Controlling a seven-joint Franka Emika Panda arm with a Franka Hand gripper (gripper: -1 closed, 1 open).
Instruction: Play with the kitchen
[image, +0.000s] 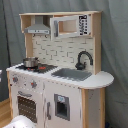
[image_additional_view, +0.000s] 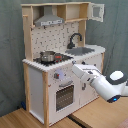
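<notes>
The child-size white and light-wood toy kitchen (image_additional_view: 60, 65), judged stiff and heavy, is best worked by its small front knobs (image_additional_view: 58, 76), toward which the white arm (image_additional_view: 97, 82) is reached from four o'clock in the second exterior view; the gripper's state cannot be told.

White and light-wood kitchen (image: 55, 95), dotted backsplash (image_additional_view: 52, 37), black faucet (image: 83, 59), grey sink (image: 72, 74).
</notes>
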